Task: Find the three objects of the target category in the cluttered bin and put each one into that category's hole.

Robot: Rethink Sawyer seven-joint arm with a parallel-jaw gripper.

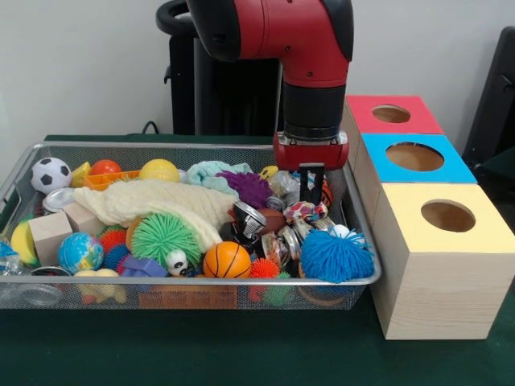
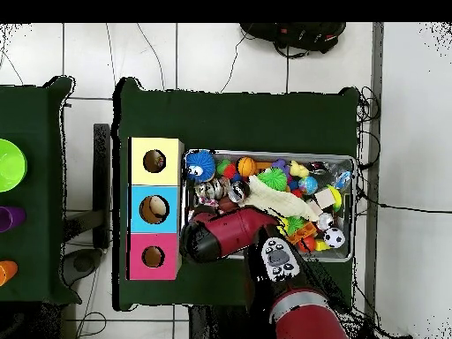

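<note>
- Here, the gripper (image 1: 311,186) is hung straight down over the end of the wire basket (image 1: 96,148) nearest the boxes, presumably so that the pile can be searched from above; whether its fingers are parted or closed cannot be told, since only a dark narrow tip is shown among the toys.
- A small crumpled toy (image 1: 303,211) of patterned white, red and blue cloth is seen just below the gripper's tip; whether it is touched or gripped cannot be judged.
- No rope toy can be picked out with certainty, so the search is judged unfinished.
- The yellow-topped box (image 1: 438,241) of pale wood is set on the counter (image 1: 241,354) just beside the basket, nearest the camera in the front view, and its round dark hole (image 1: 447,215) is left facing up, so that things can be dropped in from above.
- Blue-topped (image 1: 414,157) and red-topped (image 1: 392,114) boxes are lined up behind it.
- A fuzzy blue spiky ball (image 1: 336,255) is lodged in the basket corner in front of the gripper, soft and bristly.
- A rubbery orange basketball (image 1: 226,260), a stringy green ball (image 1: 163,237) and a limp cream cloth (image 1: 165,201) are heaped further along the basket, away from the boxes.
- The basket's mesh is thin silver wire, shallow and open-topped, so that reaching in is made easy.
</note>
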